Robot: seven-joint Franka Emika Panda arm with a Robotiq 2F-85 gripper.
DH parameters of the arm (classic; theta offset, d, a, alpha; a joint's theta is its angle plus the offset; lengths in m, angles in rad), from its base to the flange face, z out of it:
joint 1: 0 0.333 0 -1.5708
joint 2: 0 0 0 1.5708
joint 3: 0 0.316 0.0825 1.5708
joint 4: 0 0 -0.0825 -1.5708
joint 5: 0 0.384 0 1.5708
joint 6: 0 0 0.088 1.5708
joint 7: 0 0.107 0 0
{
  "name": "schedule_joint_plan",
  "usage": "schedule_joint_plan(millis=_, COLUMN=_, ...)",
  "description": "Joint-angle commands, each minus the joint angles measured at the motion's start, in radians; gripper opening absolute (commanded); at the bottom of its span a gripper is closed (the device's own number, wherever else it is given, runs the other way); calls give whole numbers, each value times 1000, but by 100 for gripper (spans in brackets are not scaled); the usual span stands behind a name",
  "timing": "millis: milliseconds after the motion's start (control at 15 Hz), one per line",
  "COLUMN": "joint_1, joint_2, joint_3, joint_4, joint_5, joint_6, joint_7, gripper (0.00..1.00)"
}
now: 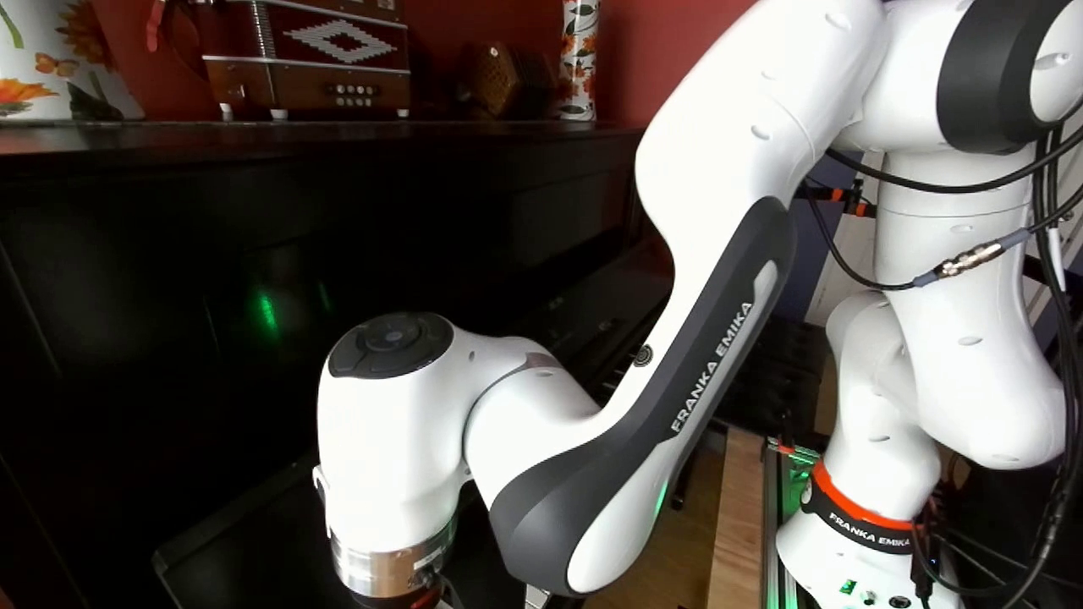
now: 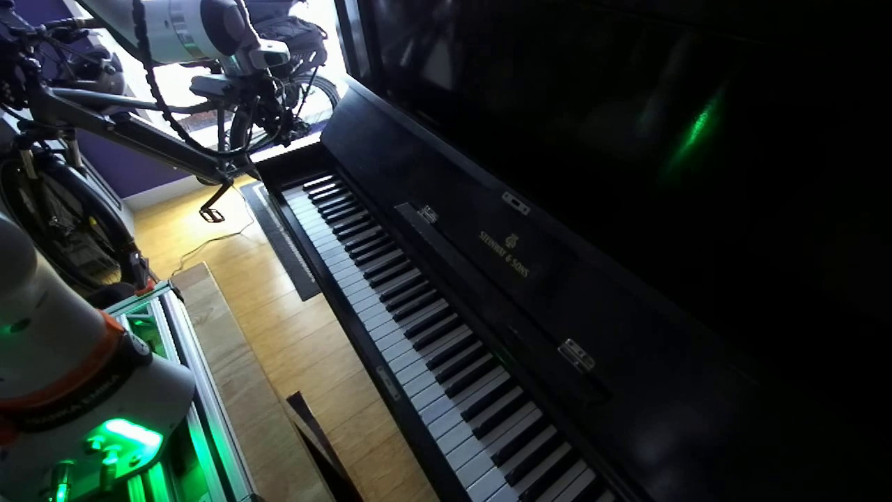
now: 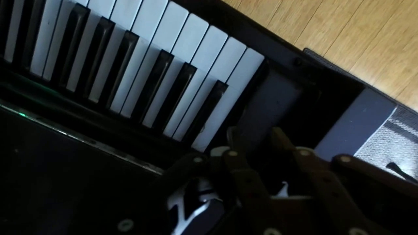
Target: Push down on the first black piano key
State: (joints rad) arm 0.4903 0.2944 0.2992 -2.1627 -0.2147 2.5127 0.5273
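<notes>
Jaws: one pair, mine; parted and released, a gap showing between the two fingertips (image 3: pixel 280 137); entering from 5 o'clock in the wrist view.
First black key (image 3: pixel 204 112): outermost dark one of the row; near my fingertips, at 10 o'clock from them in the wrist view; height between us, I cannot tell.
End white key (image 3: pixel 243 70): just beside the black one, on its 3 o'clock side.
Keyboard (image 2: pixel 411 317): running from 10 o'clock to 5 o'clock in an exterior view.
Piano (image 2: pixel 578 293): black, with lettering (image 2: pixel 503 258) reading "Steinway & Sons".
Arm (image 1: pixel 728 279): mine, white and dark grey; in both exterior views.
Accordion (image 1: pixel 313 68): on the piano top, 11 o'clock in an exterior view.
Bicycle (image 2: pixel 139 132): 10 o'clock in an exterior view.
Floor (image 3: pixel 343 39): wooden planks, 2 o'clock in the wrist view.
</notes>
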Motion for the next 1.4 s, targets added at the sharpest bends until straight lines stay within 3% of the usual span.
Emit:
schedule_joint_plan(millis=0, joint_1=46, joint_2=77, joint_3=-48, joint_4=54, joint_5=-36, joint_6=19, joint_7=78, gripper=1)
schedule_joint_plan(millis=1333, joint_1=120, joint_2=230, joint_3=-151, joint_4=119, joint_5=-16, joint_6=46, joint_7=76, gripper=0)
